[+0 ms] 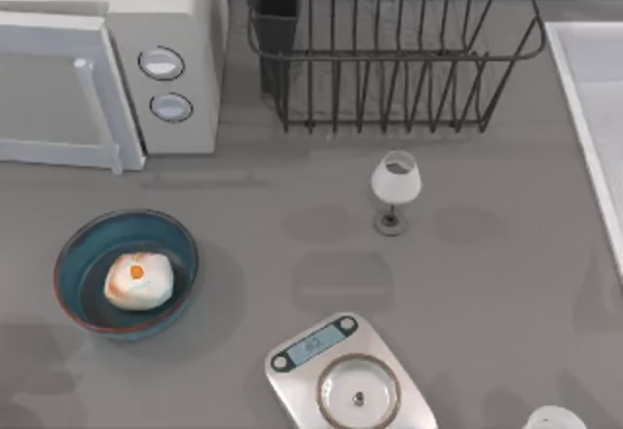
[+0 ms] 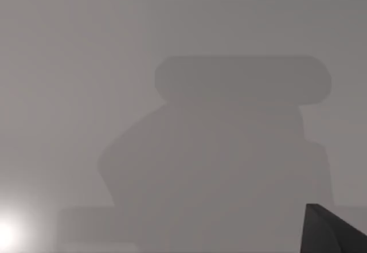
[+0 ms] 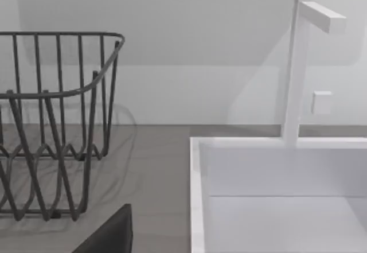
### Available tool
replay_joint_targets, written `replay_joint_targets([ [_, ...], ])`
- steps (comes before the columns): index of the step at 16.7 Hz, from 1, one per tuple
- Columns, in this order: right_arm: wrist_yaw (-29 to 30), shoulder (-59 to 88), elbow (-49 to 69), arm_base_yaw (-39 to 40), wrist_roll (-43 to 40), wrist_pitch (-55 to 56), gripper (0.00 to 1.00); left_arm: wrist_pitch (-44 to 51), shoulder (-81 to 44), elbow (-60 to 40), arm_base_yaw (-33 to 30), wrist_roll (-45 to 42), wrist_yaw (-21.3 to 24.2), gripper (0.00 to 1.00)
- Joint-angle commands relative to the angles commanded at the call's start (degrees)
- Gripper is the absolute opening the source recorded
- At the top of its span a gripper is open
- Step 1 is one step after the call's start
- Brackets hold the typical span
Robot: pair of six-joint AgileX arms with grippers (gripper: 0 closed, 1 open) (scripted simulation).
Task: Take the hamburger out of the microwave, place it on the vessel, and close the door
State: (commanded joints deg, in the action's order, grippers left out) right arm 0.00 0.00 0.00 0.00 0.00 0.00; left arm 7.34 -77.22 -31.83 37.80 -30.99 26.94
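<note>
At the table's left, our microwave (image 1: 107,50) sits with its door (image 1: 54,89) slightly open, handle (image 1: 97,113) facing out and two round knobs (image 1: 165,84) on the panel to its right. In front of it, the hamburger (image 1: 138,280) lies inside the blue bowl (image 1: 73,254), which stands on the grey table (image 1: 292,254) well apart from the microwave. Neither of our grippers appears from above, so we cannot place the hamburger against them. Our left wrist camera faces bare grey surface with a soft shadow, and a dark corner of our left gripper (image 2: 332,233); we cannot tell whether its fingers are spread or pressed together. Mid-table stand a wire dish rack (image 1: 389,50), a small white glass (image 1: 395,188) and a steel scale (image 1: 350,375). At right, our right wrist camera takes in the rack's end, a white sink (image 3: 275,150) with a white tap (image 3: 298,69), and a dark sliver of our right gripper (image 3: 112,236), its state equally unclear.
</note>
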Motion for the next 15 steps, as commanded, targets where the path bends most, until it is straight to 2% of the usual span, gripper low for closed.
replay_joint_targets([
  [3, 0.0, 0.0, 0.0, 0.0, 0.0, 0.0, 1.00, -1.9, 5.0, 4.8, -5.1, 5.0, -3.2, 0.00],
  [8, 0.0, 0.0, 0.0, 0.0, 0.0, 0.0, 1.00, -2.0, 5.1, 5.0, -5.5, 5.5, -3.4, 0.00],
  [15, 0.0, 0.0, 0.0, 0.0, 0.0, 0.0, 1.00, -7.9, -9.1, -4.8, -12.0, 10.5, -7.5, 0.00],
])
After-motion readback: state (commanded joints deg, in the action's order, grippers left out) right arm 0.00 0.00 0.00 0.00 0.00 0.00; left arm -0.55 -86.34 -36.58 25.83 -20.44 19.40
